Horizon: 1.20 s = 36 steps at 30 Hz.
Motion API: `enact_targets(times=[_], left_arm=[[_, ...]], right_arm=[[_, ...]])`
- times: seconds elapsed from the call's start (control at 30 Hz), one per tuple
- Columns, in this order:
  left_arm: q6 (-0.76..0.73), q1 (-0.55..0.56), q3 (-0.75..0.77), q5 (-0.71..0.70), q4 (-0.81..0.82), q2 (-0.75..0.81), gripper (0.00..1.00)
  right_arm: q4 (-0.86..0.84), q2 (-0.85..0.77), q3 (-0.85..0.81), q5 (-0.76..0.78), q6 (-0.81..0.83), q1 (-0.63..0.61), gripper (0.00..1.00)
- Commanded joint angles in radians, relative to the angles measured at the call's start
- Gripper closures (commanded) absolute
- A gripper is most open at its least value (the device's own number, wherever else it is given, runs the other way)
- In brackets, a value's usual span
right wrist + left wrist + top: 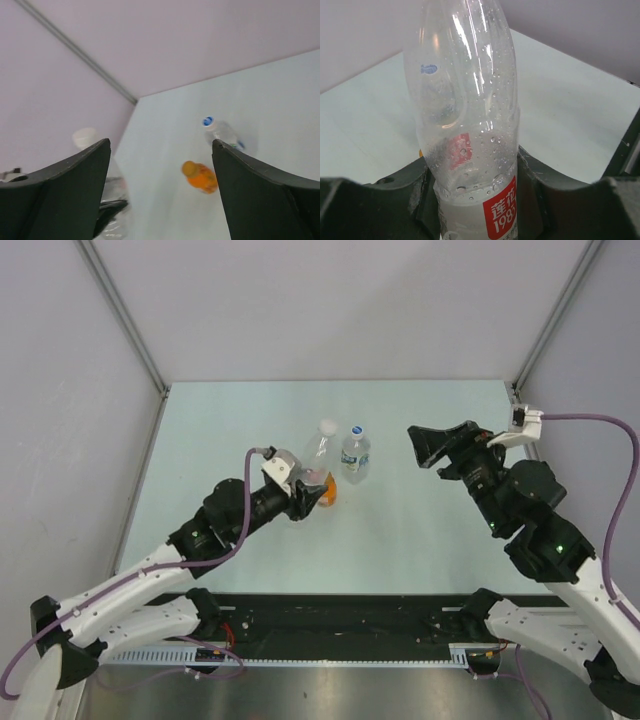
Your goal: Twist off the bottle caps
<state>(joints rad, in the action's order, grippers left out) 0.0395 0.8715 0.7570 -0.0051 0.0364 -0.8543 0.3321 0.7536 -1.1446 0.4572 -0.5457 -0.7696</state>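
Observation:
My left gripper (300,502) is shut on the slim clear bottle with the reddish label (317,460), held upright above the table; its plain whitish cap (327,426) is on. In the left wrist view the bottle (470,135) fills the gap between the fingers (385,210). The squat orange bottle (328,492) stands right behind it, its orange cap (189,168) on. The clear bottle with the blue label (355,456) stands to the right, its white cap with a blue mark (356,429) on. My right gripper (425,448) is open and empty, raised to the right of the bottles.
The pale table (420,530) is walled by grey panels at the back and sides, with metal posts at the far corners (160,388). The arm bases and a black rail (340,625) line the near edge.

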Motion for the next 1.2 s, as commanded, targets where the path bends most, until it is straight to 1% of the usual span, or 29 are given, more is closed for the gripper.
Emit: enact_targets(times=[0.0, 0.07, 0.2, 0.27, 0.43, 0.7, 0.9, 1.1, 1.17], left_arm=[[-0.09, 0.095, 0.03, -0.234, 0.068, -0.012, 1.0], [-0.114, 0.118, 0.047, -0.279, 0.068, -0.025, 1.0], [-0.13, 0.159, 0.067, -0.305, 0.056, -0.052, 1.0], [-0.133, 0.175, 0.073, -0.325, 0.056, -0.061, 1.0], [-0.145, 0.202, 0.079, -0.345, 0.051, -0.078, 1.0], [-0.148, 0.222, 0.077, -0.342, 0.048, -0.091, 1.0], [-0.147, 0.231, 0.077, -0.329, 0.049, -0.097, 1.0], [-0.144, 0.238, 0.073, -0.326, 0.051, -0.1, 1.0], [-0.144, 0.239, 0.071, -0.323, 0.053, -0.101, 1.0]], right_arm=[[-0.151, 0.075, -0.001, -0.248, -0.175, -0.016, 0.13], [-0.223, 0.108, -0.003, -0.276, -0.181, -0.034, 0.13], [-0.271, 0.164, -0.014, -0.307, -0.184, -0.074, 0.14], [-0.292, 0.193, -0.015, -0.31, -0.178, -0.086, 0.16], [-0.301, 0.231, -0.02, -0.247, -0.14, -0.134, 0.2], [-0.321, 0.262, -0.023, -0.218, -0.114, -0.135, 0.24], [-0.323, 0.276, -0.023, -0.195, -0.091, -0.135, 0.31], [-0.323, 0.291, -0.021, -0.195, -0.083, -0.131, 0.44], [-0.32, 0.296, -0.021, -0.198, -0.083, -0.131, 0.45]])
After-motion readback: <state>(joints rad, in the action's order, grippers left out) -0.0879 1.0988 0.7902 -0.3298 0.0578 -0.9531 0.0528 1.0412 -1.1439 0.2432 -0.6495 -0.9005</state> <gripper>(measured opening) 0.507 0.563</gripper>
